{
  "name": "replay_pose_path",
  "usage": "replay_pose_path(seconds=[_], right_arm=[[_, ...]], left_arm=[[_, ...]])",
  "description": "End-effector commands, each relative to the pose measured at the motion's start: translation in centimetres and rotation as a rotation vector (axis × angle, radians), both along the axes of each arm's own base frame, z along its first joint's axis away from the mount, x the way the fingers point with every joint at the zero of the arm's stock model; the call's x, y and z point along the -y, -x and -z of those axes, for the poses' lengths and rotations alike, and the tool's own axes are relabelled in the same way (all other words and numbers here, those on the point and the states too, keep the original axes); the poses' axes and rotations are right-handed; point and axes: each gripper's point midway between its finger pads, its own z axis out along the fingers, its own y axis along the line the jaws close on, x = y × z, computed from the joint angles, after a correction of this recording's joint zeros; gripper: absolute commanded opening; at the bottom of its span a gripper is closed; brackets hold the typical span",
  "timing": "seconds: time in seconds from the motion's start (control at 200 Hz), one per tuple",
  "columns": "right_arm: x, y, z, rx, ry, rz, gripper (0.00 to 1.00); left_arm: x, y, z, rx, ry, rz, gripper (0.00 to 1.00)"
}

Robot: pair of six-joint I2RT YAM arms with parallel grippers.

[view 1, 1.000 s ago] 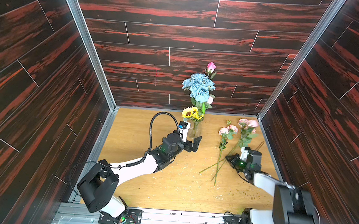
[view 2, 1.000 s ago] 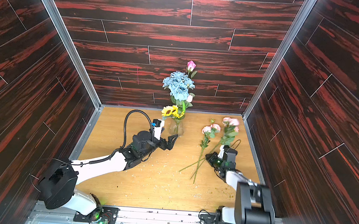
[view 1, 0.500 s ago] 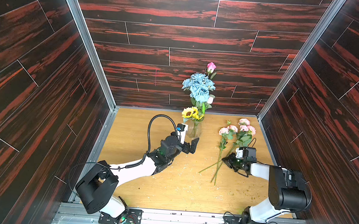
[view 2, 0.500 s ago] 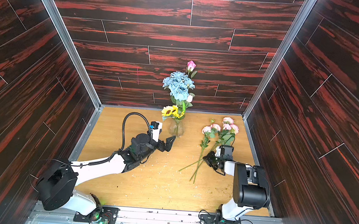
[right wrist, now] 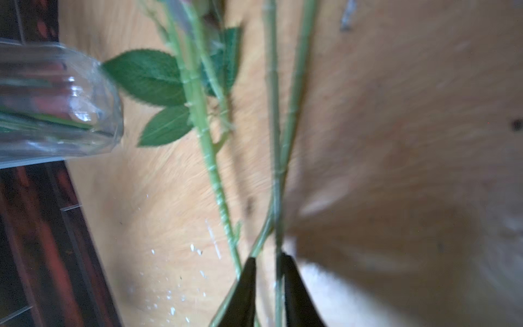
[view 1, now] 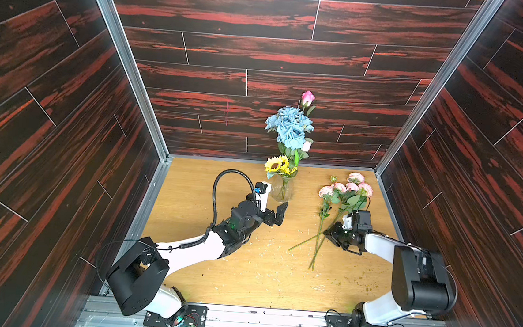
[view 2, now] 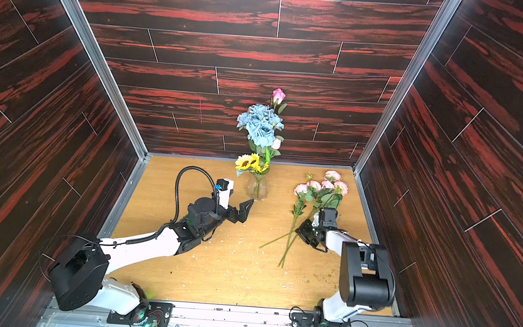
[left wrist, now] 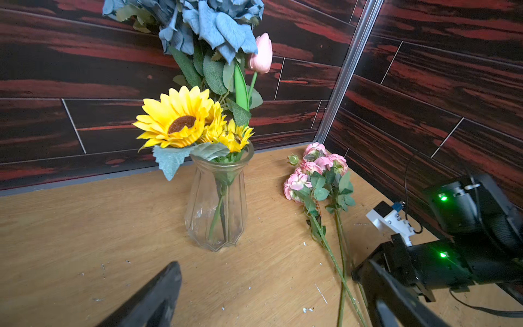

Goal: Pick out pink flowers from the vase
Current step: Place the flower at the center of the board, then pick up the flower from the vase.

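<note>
Two arms reach over a wooden table (view 1: 244, 281) boxed in by dark, red-streaked walls.

Furthest left, the left gripper (view 1: 277, 213) is raised well above the table, just in front of the vase (view 1: 282, 190). Its jaws are spread wide with nothing between them. In the left wrist view the vase (left wrist: 218, 203) stands ahead of the fingers (left wrist: 167, 283), untouched.

The vase is upright near the back wall, about midway across the table. Yellow sunflowers (view 1: 274, 165) crowd its mouth and a cluster of blue roses (view 1: 288, 128) rises above them. Two pink blooms are in the vase: a pink rosebud (view 1: 307, 97) at the very top and a pale pink bud (view 1: 306, 146) just under the blue cluster.

Right of the vase and apart from it, the pink flowers (view 1: 346, 188) lie flat on the table. Their blooms point toward the back right corner and their thin stems (view 1: 318, 239) cross as they run toward the front.

The right gripper (view 1: 331, 235) is down at the table, partway along those stems. In the blurred right wrist view its jaws stand slightly parted. One stem (right wrist: 278, 198) runs through the gap, which is wider than the stem, so nothing is pinched. Another stem (right wrist: 215, 175) passes outside the fingers.
</note>
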Motion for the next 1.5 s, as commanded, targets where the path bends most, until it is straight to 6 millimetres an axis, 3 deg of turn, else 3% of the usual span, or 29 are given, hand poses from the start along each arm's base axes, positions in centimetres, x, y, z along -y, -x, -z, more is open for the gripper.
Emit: replay_pose_path(seconds=[0.0,0.125,0.22,0.326,0.426,0.501,0.706,0.827,0.882,0.902,1.007,1.127,1.222,1.493], right_arm=[[0.9,0.5,-1.4,-0.019,0.13,-0.006,0.26],[1.4,0.9,-2.7,-0.04,0.185,-0.016,0.33],[2.0,1.2,-5.2,-0.021,0.254,-0.017,0.43],[1.5,1.5,-10.7,0.079,0.385,-0.049,0.53],[-1.2,1.7,-17.1,0.269,0.508,-0.109,0.7],[-2.9,1.6,-18.9,0.355,0.473,-0.142,0.74],[-4.3,1.0,-17.4,0.538,0.434,-0.192,0.77],[-4.6,1.1,-16.9,0.663,0.416,-0.203,0.78],[-4.0,1.1,-16.6,0.693,0.436,-0.172,0.78],[-3.7,1.0,-16.5,0.696,0.446,-0.153,0.79],[-1.7,1.4,-15.4,0.651,0.472,-0.038,0.78],[-1.6,2.4,-14.0,0.641,0.443,-0.035,0.78],[-1.7,2.9,-14.1,0.657,0.414,-0.029,0.78],[-2.5,3.3,-12.9,0.65,0.354,-0.046,0.78]], left_arm=[[-0.9,-0.2,-1.4,0.032,0.029,-0.043,1.0],[-0.6,0.0,-1.2,0.019,0.044,-0.028,1.0],[-0.6,0.1,-1.3,0.02,0.048,-0.023,1.0],[-0.7,0.1,-1.4,0.024,0.035,-0.026,1.0],[-0.6,-0.2,-1.6,0.034,0.025,-0.031,1.0],[-0.3,-0.7,-1.8,0.044,0.023,-0.039,1.0],[2.8,-2.6,-2.9,0.133,-0.066,0.031,1.0],[4.4,-5.0,-3.3,0.208,-0.14,0.01,1.0],[4.9,-6.5,-3.9,0.256,-0.173,-0.029,1.0],[5.4,-7.3,-3.0,0.263,-0.204,-0.037,1.0],[7.2,-9.8,-2.5,0.376,-0.282,-0.073,1.0],[8.5,-11.6,-2.5,0.51,-0.315,-0.143,1.0],[8.7,-13.2,-2.7,0.562,-0.314,-0.213,0.98],[10.0,-13.9,-3.4,0.599,-0.264,-0.173,0.93]])
